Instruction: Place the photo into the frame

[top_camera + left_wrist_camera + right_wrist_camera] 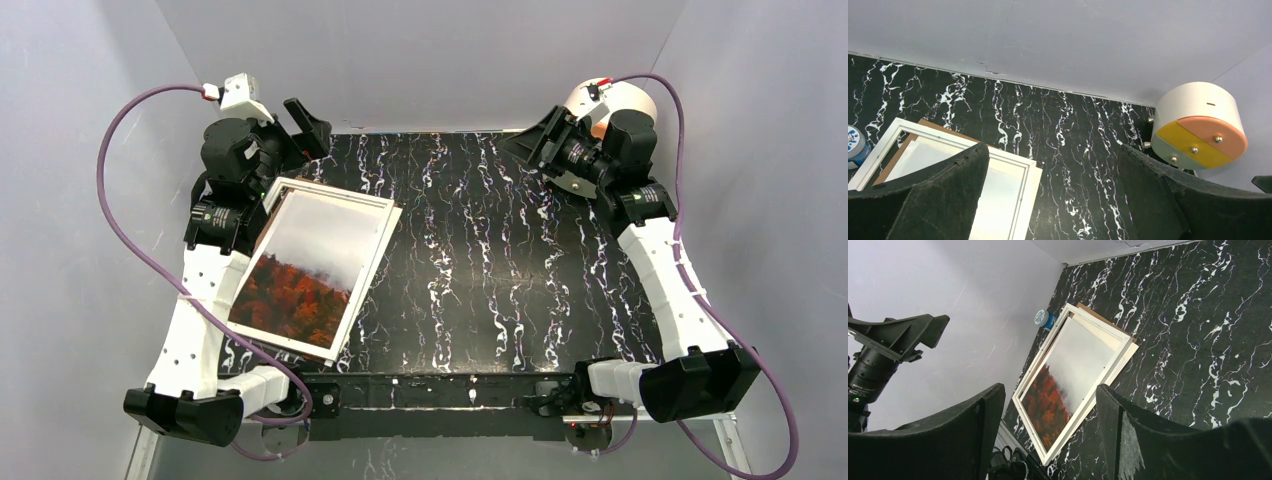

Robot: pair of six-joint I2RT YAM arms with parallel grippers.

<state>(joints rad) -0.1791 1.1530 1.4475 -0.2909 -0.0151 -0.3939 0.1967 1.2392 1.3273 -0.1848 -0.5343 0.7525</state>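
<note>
The frame [372,270], white-rimmed, lies flat and slightly turned on the left half of the black marble table. The photo [300,270] of red-orange trees under pale mist lies inside its rim, seen too in the right wrist view as photo [1068,370] and rim [1125,352]. A brown board edge [943,127] peeks from under the frame's far corner [1030,180]. My left gripper [295,135] hangs raised above the frame's far end, open and empty [1053,150]. My right gripper [535,145] is up at the back right, far from the frame, open and empty [1050,390].
A white drum [620,100] with orange and yellow faces and metal knobs [1200,125] stands in the back right corner behind my right arm. A blue tub with a white lid sits by the frame's far left side, also in the right wrist view [1042,318]. Grey walls enclose the table.
</note>
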